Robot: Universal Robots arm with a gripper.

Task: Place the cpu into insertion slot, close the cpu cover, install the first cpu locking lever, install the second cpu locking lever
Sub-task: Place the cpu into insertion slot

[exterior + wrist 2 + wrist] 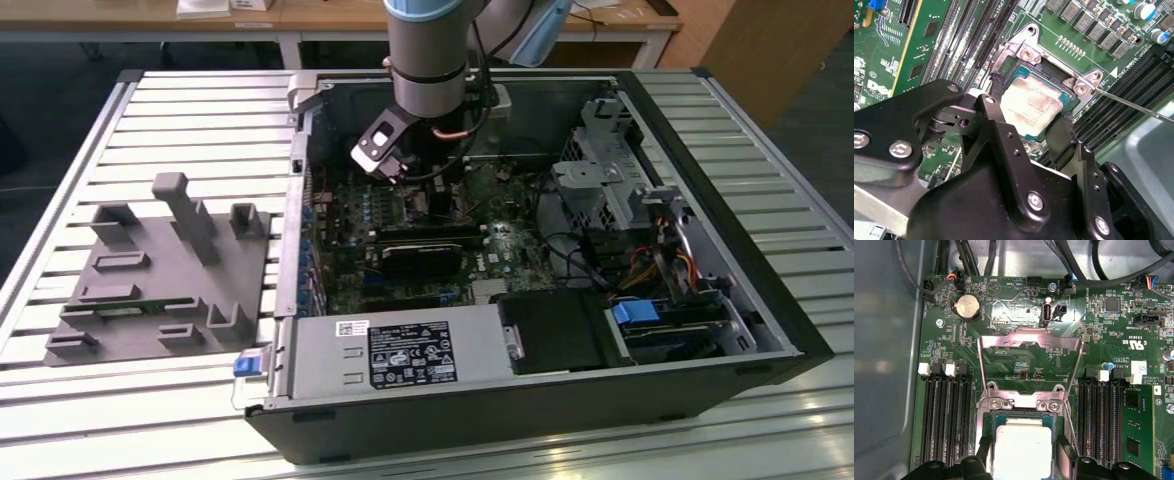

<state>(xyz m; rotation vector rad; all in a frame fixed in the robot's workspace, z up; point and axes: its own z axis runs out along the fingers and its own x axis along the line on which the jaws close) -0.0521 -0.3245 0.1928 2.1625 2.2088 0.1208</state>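
The cpu [1031,107], a flat square chip with a dull silver top, lies level in or just above the insertion slot [1026,52], whose silvery rim [1021,401] frames it. My gripper [1029,112] has its black fingers [1061,137] astride two opposite edges of the cpu [1021,447], open around it. The cpu cover [1030,341] stands swung back and open behind the slot, with the board visible through its window. A thin metal locking lever [1134,106] sticks out, unlatched, beside the slot. In the exterior view the gripper [430,185] reaches down inside the open computer case.
Long black memory slots [946,420] flank the socket on both sides. A black block [424,255] sits on the board nearer the power supply [400,355]. A drive cage [601,170] and cables fill the exterior view's right. A grey fixture [160,270] lies outside the case.
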